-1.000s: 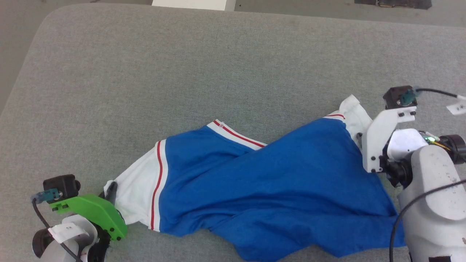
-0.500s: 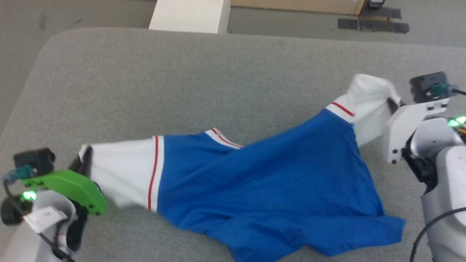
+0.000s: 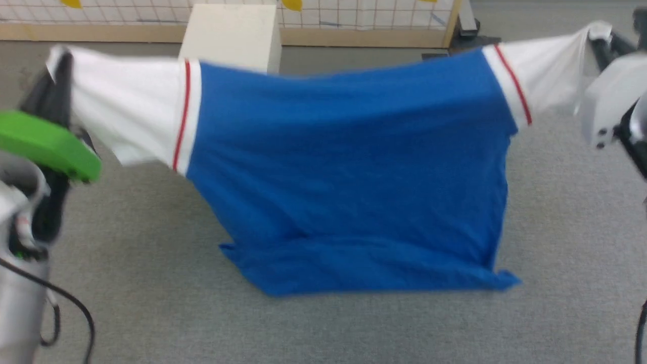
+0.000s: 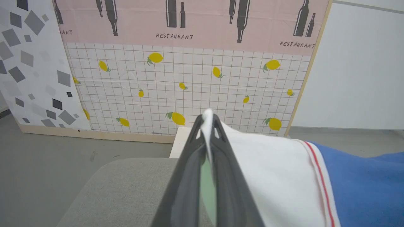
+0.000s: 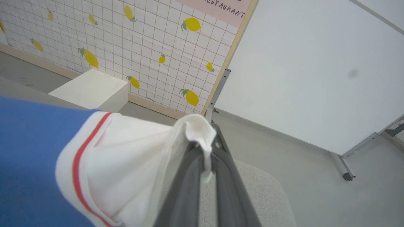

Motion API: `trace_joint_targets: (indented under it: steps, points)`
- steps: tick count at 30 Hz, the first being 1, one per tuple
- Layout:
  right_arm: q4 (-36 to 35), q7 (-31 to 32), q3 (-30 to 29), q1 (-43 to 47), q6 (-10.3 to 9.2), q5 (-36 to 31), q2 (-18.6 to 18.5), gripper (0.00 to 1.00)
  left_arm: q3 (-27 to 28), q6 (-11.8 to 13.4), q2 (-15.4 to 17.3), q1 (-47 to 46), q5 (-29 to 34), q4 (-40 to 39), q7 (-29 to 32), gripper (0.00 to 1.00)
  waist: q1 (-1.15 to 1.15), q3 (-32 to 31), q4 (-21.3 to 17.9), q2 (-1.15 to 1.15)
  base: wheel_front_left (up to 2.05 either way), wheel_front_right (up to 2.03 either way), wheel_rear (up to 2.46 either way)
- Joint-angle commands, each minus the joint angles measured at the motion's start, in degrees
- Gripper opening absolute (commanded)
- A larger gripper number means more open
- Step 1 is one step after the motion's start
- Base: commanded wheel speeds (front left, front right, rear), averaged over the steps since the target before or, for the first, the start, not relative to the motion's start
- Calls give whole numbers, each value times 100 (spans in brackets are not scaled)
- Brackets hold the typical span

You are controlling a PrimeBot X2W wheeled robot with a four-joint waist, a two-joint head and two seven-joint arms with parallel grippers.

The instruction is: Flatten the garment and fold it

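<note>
Clenching jaws of left gripper point(image 4: 207, 121) and right gripper point(image 5: 208, 148) on garment point(image 3: 349, 151) sleeve ends, hem on desk point(image 3: 151, 303), white box point(image 3: 230, 35) behind.

garment point(image 3: 349, 167): soft matt jersey cloth, faint wrinkles. table cover point(image 3: 151, 303): grey woven fabric, matt, slightly rough. left gripper point(image 4: 207, 121), right gripper point(image 5: 206, 151): dark matt plastic fingers. green bracket point(image 3: 48, 144) at 9 o'clock: smooth plastic. box point(image 3: 230, 35) at 12 o'clock: matt off-white, smooth.
</note>
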Motion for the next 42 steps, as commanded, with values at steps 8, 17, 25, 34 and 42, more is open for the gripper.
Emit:
trace_joint_targets:
  steps: [8,17,25,34,42]
  points:
    - [258,415,488,-1861,-9,-156,-308,0,56,61,80,-2066,108,350,221,0,0,1141,-312,0,0,0,0]
    - [791,-95,445,-3937,-9,-808,13,0,403,442,-308,-4375,145,1118,-510,0,0,2337,-359,0,0,0,0]
    - [978,-1124,-57,-5126,-9,-1579,324,0,670,509,-362,-5533,279,1409,-1521,0,0,2835,-298,0,0,0,0]
    - [1467,-1796,-295,-4757,-9,-1769,405,0,656,86,-295,-5059,179,1907,-1894,0,0,2715,-216,0,0,0,0]
    - [1930,-2090,119,-3128,-9,-1044,413,0,391,-164,-244,-3096,172,2409,-1692,0,0,1912,-141,0,0,0,0]
